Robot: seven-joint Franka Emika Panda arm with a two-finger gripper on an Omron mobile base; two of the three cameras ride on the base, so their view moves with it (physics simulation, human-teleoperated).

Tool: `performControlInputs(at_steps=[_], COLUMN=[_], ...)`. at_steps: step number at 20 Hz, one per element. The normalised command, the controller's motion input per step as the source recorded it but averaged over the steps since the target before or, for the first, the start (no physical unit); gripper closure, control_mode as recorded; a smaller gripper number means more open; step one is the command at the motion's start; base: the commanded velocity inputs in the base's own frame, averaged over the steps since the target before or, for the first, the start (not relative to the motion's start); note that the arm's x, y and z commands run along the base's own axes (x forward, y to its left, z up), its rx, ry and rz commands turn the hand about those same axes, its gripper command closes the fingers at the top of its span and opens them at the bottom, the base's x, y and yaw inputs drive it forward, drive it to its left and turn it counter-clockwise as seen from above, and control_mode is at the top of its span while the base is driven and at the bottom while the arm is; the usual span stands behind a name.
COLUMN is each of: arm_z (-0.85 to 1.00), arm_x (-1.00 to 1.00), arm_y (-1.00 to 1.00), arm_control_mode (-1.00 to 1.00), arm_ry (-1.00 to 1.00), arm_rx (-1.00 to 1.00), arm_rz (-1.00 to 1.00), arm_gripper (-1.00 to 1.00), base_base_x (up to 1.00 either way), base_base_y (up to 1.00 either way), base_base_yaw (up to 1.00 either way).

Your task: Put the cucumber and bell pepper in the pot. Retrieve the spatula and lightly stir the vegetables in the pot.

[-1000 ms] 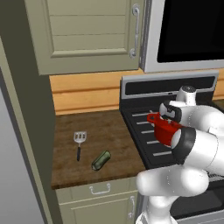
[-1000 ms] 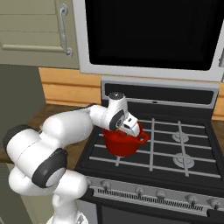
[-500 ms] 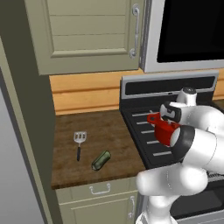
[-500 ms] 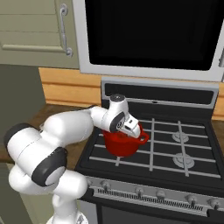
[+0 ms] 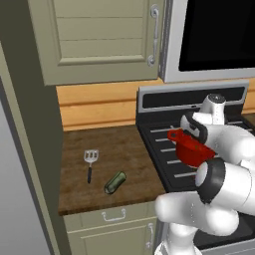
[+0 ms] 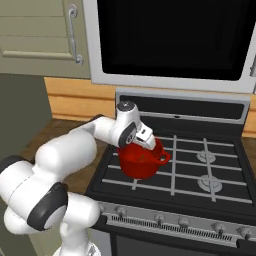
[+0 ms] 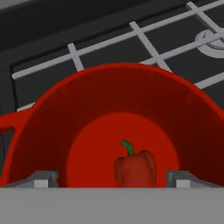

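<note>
My pincer hangs just above the mouth of the round red cooking pot, and in my hand view its two small dark finger tips stand wide apart at the bottom, one at each side, with nothing between them, so the pincer is open. Between those tips, on the floor of the pot, lies the small roundish red bell pepper with its short green stem pointing up and away from me. It touches the pot's bottom and sits apart from the wall.

From the right base view, the pot stands on the grey grate of the black stove, over the front left burner, with one loop handle sticking out toward the middle of the cooktop. My hand covers the far part of its rim there. From the left base view the pot shows partly behind my white forearm.

To the left of the stove lies the dark brown wooden counter. On it, near the front edge, rests the short dark green cucumber with paler ends, lying slantwise. Just to its left, not touching it, lies the small spatula with a slotted silver-grey square head and a thin black handle; the head points toward the wall and the handle toward the counter's front. Both lie well apart from the pot.
</note>
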Motion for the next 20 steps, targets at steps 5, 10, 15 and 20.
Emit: performControlInputs(at_steps=[5,10,15,20], arm_z=[0.5,0.4,0.28,0.07], arm_x=[-0.85,-0.82,-0.51,-0.22], arm_y=[0.64,0.96,1.0,1.0], arm_control_mode=[-1.0,-1.0,-1.0,-1.0], arm_ry=[-0.17,-0.04,0.03,0.1], arm_rx=[-0.06,-0.02,0.0,0.0], arm_rz=[0.0,0.0,0.0,0.0], arm_gripper=[-1.0,-1.0,-1.0,-1.0], base_base_x=[0.0,0.0,0.0,0.0], base_base_y=[0.0,0.0,0.0,0.0], base_base_yaw=[0.0,0.0,0.0,0.0])
